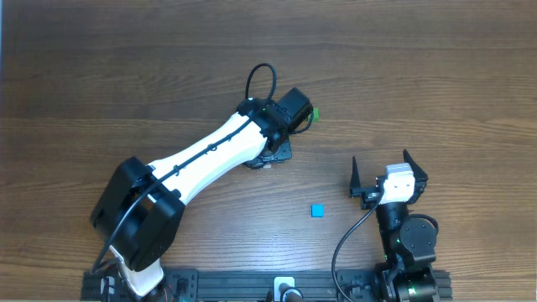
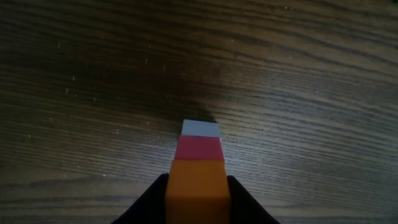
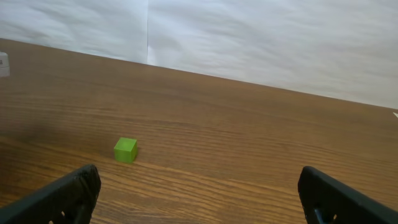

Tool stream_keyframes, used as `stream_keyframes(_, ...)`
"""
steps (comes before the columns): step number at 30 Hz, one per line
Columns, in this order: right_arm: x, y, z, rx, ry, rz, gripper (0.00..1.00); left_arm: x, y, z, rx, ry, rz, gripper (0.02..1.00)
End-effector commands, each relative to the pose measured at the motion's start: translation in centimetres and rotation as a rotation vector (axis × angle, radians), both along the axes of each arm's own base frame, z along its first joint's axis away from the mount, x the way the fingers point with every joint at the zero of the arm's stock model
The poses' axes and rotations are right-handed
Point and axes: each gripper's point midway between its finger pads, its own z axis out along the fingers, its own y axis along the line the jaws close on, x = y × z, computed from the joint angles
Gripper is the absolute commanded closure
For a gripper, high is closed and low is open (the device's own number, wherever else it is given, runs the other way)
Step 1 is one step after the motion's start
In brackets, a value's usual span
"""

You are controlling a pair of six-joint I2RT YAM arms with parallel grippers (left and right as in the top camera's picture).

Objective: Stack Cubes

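An orange cube (image 2: 196, 190) sits between the fingers of my left gripper (image 2: 196, 182), which is shut on it. It rests on top of a red cube (image 2: 199, 149), and a white cube (image 2: 201, 128) lies under that, forming one column on the wooden table. From above, the left arm (image 1: 218, 147) covers this stack near the table's middle. A green cube (image 3: 125, 150) lies alone on the table; from above it (image 1: 315, 117) peeks out beside the left wrist. A blue cube (image 1: 317, 210) lies nearer the front. My right gripper (image 1: 382, 161) stands open and empty at the right.
The wooden table (image 1: 101, 75) is bare to the left and at the back. A white wall (image 3: 261, 43) rises behind the table's far edge in the right wrist view.
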Motion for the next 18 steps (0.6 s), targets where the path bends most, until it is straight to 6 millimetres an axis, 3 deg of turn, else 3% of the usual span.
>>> stream_keyframes(1, 0.0, 0.2, -0.2, 0.002, -0.001, 0.012, 0.007, 0.3, -0.6, -0.2, -0.006, 0.001, 0.011, 0.678)
stream_keyframes(6, 0.0, 0.2, -0.2, 0.002, -0.001, 0.012, 0.009, 0.3, -0.6, -0.3, -0.005, 0.002, 0.011, 0.654)
stream_keyframes(8, 0.0, 0.2, -0.2, 0.002, -0.001, 0.012, 0.009, 0.3, -0.6, -0.3, -0.005, 0.002, 0.011, 0.601)
stream_keyframes(9, 0.0, 0.2, -0.2, 0.002, -0.001, 0.012, 0.007, 0.3, -0.6, -0.3, -0.005, 0.002, 0.011, 0.546)
stream_keyframes(12, 0.0, 0.2, -0.2, 0.002, -0.001, 0.012, 0.007, 0.3, -0.6, -0.2, -0.007, -0.001, 0.011, 0.224)
stream_keyframes(13, 0.0, 0.2, -0.2, 0.002, -0.001, 0.012, 0.007, 0.4, -0.6, 0.2, -0.015, -0.009, 0.011, 0.049)
stream_keyframes(16, 0.0, 0.2, -0.2, 0.002, -0.001, 0.012, 0.012, 0.7, -0.7, 1.8, -0.048, -0.043, 0.014, 0.02)
stream_keyframes(18, 0.0, 0.2, -0.2, 0.002, -0.001, 0.012, 0.012, 1.5, -0.4, 4.4, -0.091, -0.109, 0.031, 0.02)
